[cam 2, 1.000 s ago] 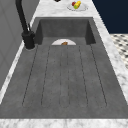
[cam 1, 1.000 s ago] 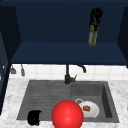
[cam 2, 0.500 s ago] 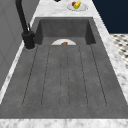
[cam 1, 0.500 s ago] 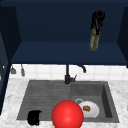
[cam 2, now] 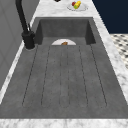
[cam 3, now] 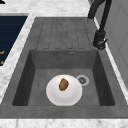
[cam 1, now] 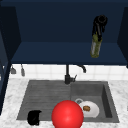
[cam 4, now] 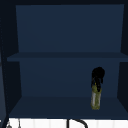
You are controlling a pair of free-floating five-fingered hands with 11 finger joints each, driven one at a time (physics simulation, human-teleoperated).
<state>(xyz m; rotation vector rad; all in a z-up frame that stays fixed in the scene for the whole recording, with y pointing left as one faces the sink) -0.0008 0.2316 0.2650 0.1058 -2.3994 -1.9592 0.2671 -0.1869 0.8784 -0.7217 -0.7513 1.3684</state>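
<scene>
Right hand [cam 1: 99, 25]: raised in front of the open wall cabinet [cam 1: 62, 30], fingers curled round the top of an olive-green bottle [cam 1: 95, 47]. Bottle hangs upright below the hand, its base just above the cabinet's lower shelf [cam 1: 65, 53]; whether it touches the shelf cannot be told. Neck of the bottle hidden by the fingers. Same pair in the upper view: hand [cam 4: 98, 76], bottle [cam 4: 95, 98].

Left hand [cam 1: 34, 117]: low at the front left edge of the sink [cam 1: 30, 100], over the ribbed drainboard; finger posture cannot be made out.

Red ball [cam 1: 67, 115]: at the front edge of the sink, cut off by the frame's bottom, covering part of the basin.

Basin contents: white plate [cam 3: 64, 90] carrying one small brown item [cam 3: 63, 84], kind unclear; drain [cam 3: 82, 80] just beside the plate.

Black faucet [cam 1: 68, 75]: behind the sink, centre.

Marble table [cam 2: 60, 7]: holds a dish of fruit [cam 2: 77, 5] beyond the basin.
</scene>
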